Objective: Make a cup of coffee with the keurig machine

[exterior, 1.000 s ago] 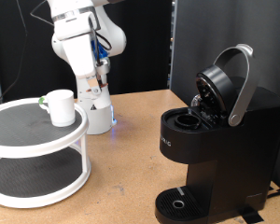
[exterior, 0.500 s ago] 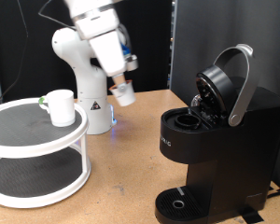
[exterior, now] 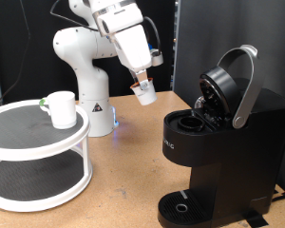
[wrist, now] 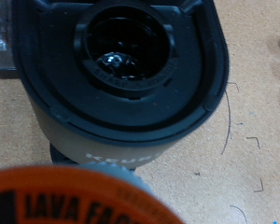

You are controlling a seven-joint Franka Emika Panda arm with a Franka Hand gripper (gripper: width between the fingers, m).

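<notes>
Black curtains back a wooden counter (exterior: 133, 180). On the exterior view's right, the coffee machine (exterior: 218, 142) stands lid-up, chamber empty. Above-left of it, the end effector (exterior: 142, 85) grips a pod (exterior: 145, 92). A tilted pod could catch the chamber rim. Far left, the mug (exterior: 60, 108) waits on a shelf (exterior: 38, 161).

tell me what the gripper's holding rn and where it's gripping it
The gripper holds a small white coffee pod by its sides, orange lid facing the camera.
</notes>
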